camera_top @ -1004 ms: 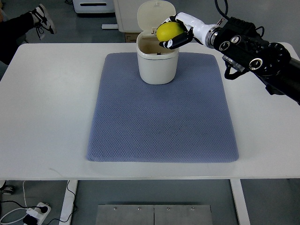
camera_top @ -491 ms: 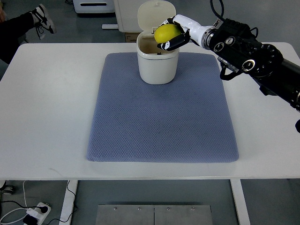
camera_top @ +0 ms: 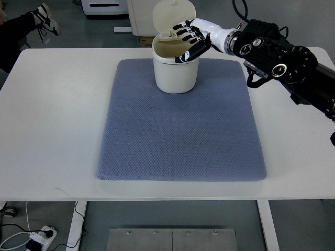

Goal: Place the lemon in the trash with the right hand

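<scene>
**Right hand spread over the open bin, no lemon in sight**

The right hand (camera_top: 189, 39) hangs above the right side of the trash bin (camera_top: 176, 70), its arm reaching in from the picture's right edge. The fingers (camera_top: 183, 26) are splayed apart and grip nothing; the white palm faces the bin's mouth, with the dark fingertips fanned toward the raised lid (camera_top: 173, 18). The thumb side of the hand sits just over the bin's right rim.

The lemon shows nowhere in the view. It is not in the hand, not on the mat, not on the table. The part of the bin's interior that can be seen is a tan, shadowed wall just under the rim, and no yellow shows there; whether the fruit lies deeper inside cannot be told from this angle.

The bin is a cream-coloured round tub, upright, standing on the far middle of a blue-grey textured mat (camera_top: 180, 125). Its flip lid is tilted up and back behind the opening. The mat lies flat on a white table (camera_top: 52, 115).

At the top left corner, beyond the table's edge, a person's dark-clad leg and sneaker (camera_top: 44, 18) show. On the floor at the lower left lies a power strip (camera_top: 39, 238) with cables.
</scene>
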Controlling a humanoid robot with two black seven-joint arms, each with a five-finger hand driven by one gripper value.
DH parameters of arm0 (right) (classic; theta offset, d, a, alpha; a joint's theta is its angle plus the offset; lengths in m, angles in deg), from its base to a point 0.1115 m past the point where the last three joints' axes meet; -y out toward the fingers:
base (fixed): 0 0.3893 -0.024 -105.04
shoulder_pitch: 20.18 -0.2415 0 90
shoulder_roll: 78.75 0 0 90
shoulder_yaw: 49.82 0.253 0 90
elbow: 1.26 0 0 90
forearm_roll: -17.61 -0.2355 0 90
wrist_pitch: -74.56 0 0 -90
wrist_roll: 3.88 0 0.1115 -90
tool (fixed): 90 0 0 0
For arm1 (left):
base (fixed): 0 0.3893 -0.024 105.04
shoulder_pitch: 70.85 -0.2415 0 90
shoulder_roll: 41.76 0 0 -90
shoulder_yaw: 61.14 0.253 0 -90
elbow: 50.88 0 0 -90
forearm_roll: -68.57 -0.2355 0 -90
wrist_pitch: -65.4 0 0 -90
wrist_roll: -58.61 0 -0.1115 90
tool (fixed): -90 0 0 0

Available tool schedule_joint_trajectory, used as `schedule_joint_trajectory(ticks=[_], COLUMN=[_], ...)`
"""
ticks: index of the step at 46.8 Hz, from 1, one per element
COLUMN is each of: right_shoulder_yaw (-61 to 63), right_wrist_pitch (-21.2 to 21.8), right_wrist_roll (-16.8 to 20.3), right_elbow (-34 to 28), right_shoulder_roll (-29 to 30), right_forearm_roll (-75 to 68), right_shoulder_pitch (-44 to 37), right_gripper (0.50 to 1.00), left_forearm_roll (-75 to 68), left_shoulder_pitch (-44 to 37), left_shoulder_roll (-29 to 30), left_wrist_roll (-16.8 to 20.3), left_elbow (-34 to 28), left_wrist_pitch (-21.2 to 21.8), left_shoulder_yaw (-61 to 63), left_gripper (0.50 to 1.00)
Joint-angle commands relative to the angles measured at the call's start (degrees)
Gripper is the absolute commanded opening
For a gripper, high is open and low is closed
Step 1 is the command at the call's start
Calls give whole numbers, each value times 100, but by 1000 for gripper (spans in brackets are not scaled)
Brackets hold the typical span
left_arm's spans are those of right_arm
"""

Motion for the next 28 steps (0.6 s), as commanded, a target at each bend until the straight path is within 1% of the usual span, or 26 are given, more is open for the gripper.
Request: schedule_joint_trajectory(ticks=[1,5,14,22,28], right_shoulder_yaw=[0,26,70,167,307], right_wrist_pitch=[56,206,470,707,786], right_wrist_roll=[0,-18,-70,-202,-325], right_elbow=[0,0,-35,-88,-88], right_shoulder_roll=[-10,-80,-502,-923,-1161], right_forearm_roll=[-9,-9,-17,-17,-26], right_shoulder_pitch=[-32,-59,-76,-41,73], right_gripper=[935,937,947,954,956], left_forearm_roll=[0,0,0,0,0], left_shoulder_pitch=[0,0,0,0,0], left_shoulder_roll=[0,0,0,0,0], left_wrist_roll=[1,1,1,1,1], left_elbow=[0,0,0,0,0], left_wrist_pitch=[0,0,0,0,0], left_shoulder_yaw=[1,1,1,1,1], left_gripper=[1000,1000,1000,1000,1000])
